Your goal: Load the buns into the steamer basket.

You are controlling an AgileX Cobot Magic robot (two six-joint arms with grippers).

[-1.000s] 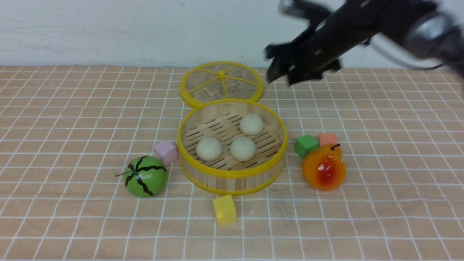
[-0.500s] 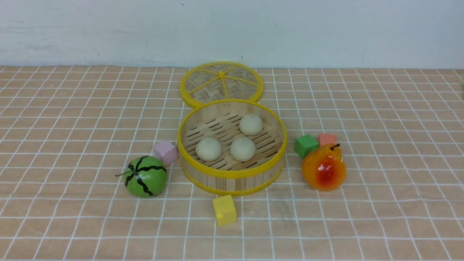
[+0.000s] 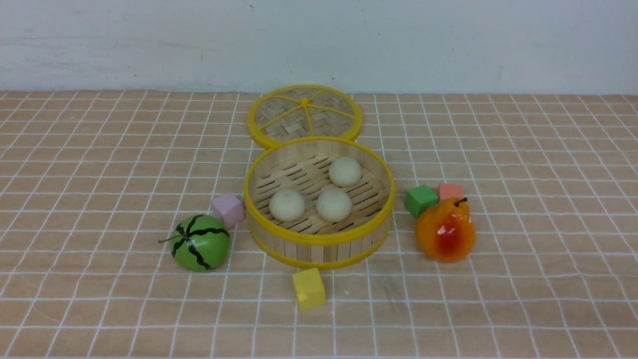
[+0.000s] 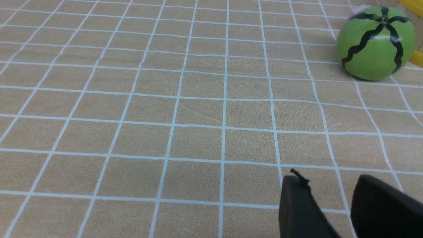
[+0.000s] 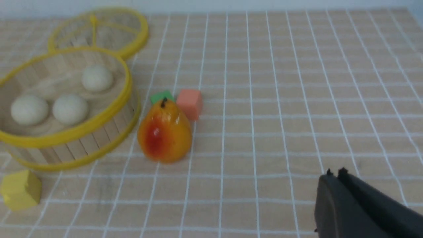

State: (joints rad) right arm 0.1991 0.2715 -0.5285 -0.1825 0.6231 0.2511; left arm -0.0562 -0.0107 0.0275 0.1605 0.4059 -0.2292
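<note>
Three cream-white buns [image 3: 287, 205] [image 3: 334, 205] [image 3: 345, 171] lie on the slatted floor of the round bamboo steamer basket [image 3: 319, 238] in the middle of the tablecloth. The right wrist view also shows the buns [image 5: 70, 108] inside the steamer basket [image 5: 71, 134]. Neither arm shows in the front view. My right gripper [image 5: 334, 173] is shut and empty, high over bare cloth well to the right of the basket. My left gripper [image 4: 328, 180] is open with nothing between its fingers, over bare cloth some way short of the toy watermelon.
The woven yellow-rimmed lid [image 3: 304, 116] lies flat behind the basket. A toy watermelon [image 3: 200, 243] and a pink cube [image 3: 228, 210] sit to its left. On its right stand a glossy pear [image 3: 445, 231], a green cube [image 3: 420, 200] and an orange cube [image 3: 451, 191]. A yellow cube [image 3: 308, 288] lies in front.
The right arm, raised over the back right of the table a second ago, has drawn out of the front view. The buns and basket have not moved.
</note>
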